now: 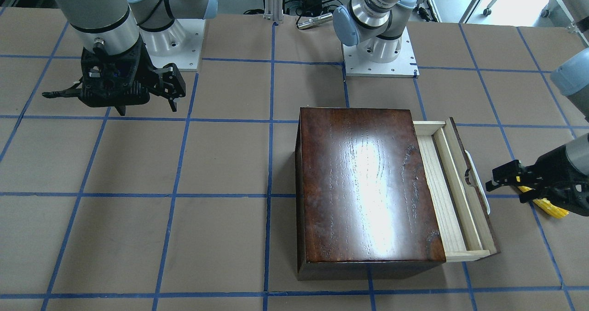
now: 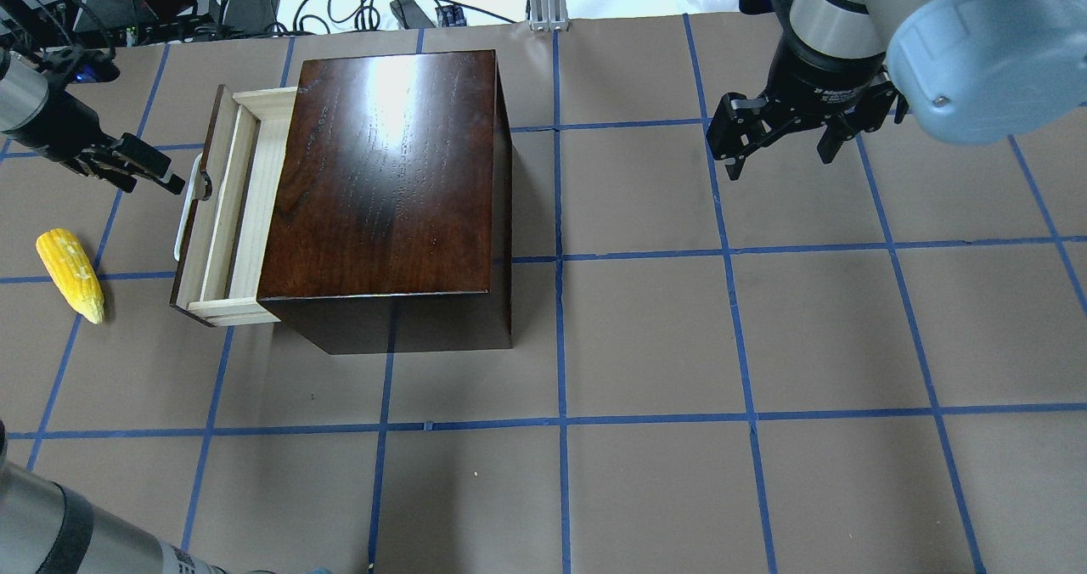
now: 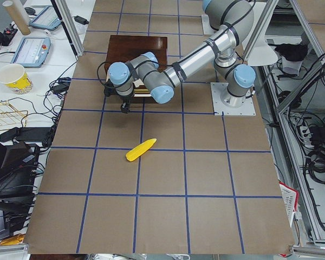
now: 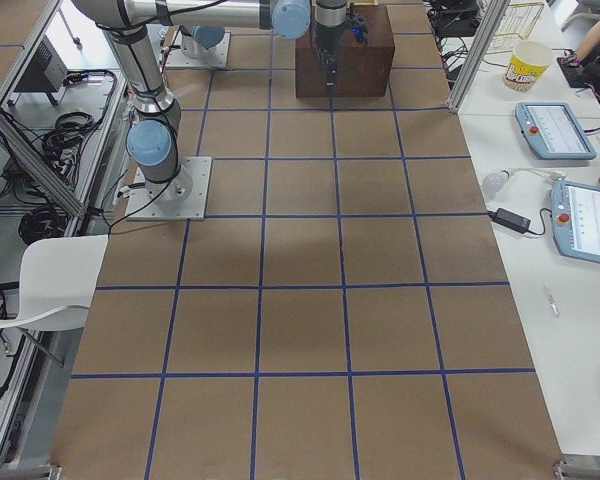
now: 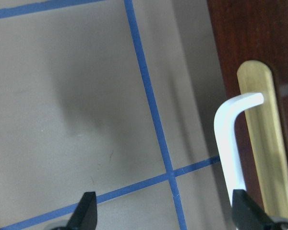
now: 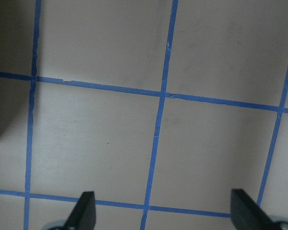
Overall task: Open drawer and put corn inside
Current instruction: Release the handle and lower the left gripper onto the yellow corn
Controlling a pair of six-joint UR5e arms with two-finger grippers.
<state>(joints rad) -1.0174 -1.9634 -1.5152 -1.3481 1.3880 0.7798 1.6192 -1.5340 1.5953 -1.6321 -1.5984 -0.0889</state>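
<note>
The glossy dark-brown box [image 2: 382, 175] stands on the table. Its drawer [image 2: 222, 217] is pulled partway out, showing a strip of the pale-wood tray [image 1: 453, 191]. The white handle [image 2: 182, 217] is on the drawer's dark front and also shows in the left wrist view [image 5: 228, 143]. My left gripper [image 2: 140, 171] is open and empty, just outside the handle and apart from it. The yellow corn [image 2: 72, 274] lies on the table beyond the drawer front, and in the front view [image 1: 550, 206] it is partly behind my left gripper [image 1: 506, 187]. My right gripper [image 2: 780, 154] is open and empty, far from the box.
The table is brown paper with a blue tape grid [image 2: 560, 256]. The arm bases [image 1: 379, 53] stand at the robot side. Off the table's far edge are cables, tablets [image 4: 555, 130] and a paper cup [image 3: 13, 78].
</note>
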